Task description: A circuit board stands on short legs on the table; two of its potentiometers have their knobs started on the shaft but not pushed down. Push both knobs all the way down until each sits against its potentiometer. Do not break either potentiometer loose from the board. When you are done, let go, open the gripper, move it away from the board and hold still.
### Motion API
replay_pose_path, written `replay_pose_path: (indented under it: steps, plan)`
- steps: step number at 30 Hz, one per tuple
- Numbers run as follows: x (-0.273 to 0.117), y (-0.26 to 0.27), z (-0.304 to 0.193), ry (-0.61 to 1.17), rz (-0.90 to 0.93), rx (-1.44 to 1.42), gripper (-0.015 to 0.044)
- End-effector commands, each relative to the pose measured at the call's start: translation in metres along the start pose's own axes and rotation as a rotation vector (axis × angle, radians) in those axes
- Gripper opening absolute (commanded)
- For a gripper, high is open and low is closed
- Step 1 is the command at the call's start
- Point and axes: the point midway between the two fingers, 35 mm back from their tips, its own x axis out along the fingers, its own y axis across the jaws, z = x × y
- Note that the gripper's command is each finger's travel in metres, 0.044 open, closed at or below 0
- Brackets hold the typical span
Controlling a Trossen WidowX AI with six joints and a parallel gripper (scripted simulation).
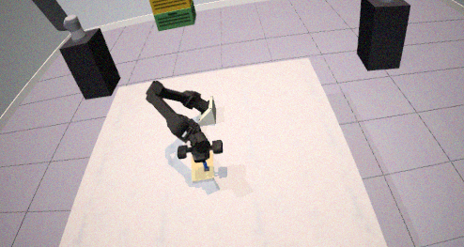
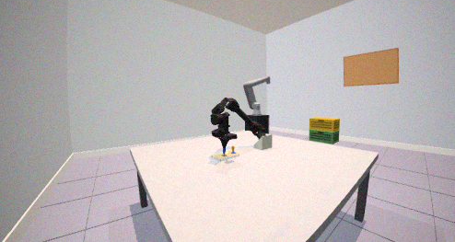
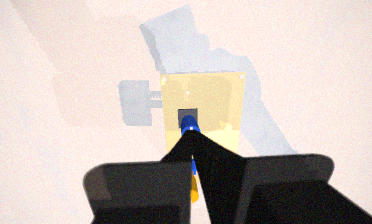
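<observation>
In the exterior view, left to right, the shut gripper (image 1: 205, 161) (image 2: 224, 145) (image 3: 190, 134), pointed down, held the blue knob (image 1: 206, 166) (image 2: 224, 151) (image 3: 189, 121) on the board (image 1: 202, 175) (image 2: 233, 155) (image 3: 212, 95). The orange knob (image 2: 233, 148) (image 3: 194, 194) stood near it, on the same board. Behind rose a grey arm (image 1: 47, 7) (image 2: 250, 95); farther right, stacked crates (image 1: 173, 7) (image 2: 324, 130). The table (image 1: 282, 174) (image 2: 267, 184) was pale, the floor (image 1: 399, 127) (image 2: 410, 184) tiled.

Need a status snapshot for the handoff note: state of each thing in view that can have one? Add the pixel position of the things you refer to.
Hand (image 1: 205, 161) (image 2: 224, 145) (image 3: 190, 134): shut, tips at the blue knob
Blue knob (image 1: 206, 166) (image 2: 224, 152) (image 3: 188, 121): upright; seating unclear
Orange knob (image 2: 233, 148) (image 3: 194, 194): upright, nothing gripping it
Board (image 1: 202, 175) (image 2: 219, 156) (image 3: 212, 100): flat
Crates (image 1: 175, 15) (image 2: 324, 131): stacked, yellow over green
</observation>
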Motion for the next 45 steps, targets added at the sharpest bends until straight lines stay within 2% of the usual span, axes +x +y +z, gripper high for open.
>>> replay_pose_path:
  steps: [1,24,45]
  plan:
    - [0.012,-0.002,0.001,0.015,-0.009,0.007,0.0000]
    - [0.013,-0.002,0.001,0.015,-0.009,0.007,0.0000]
    - [-0.018,-0.002,0.001,0.016,-0.008,0.007,0.0000]
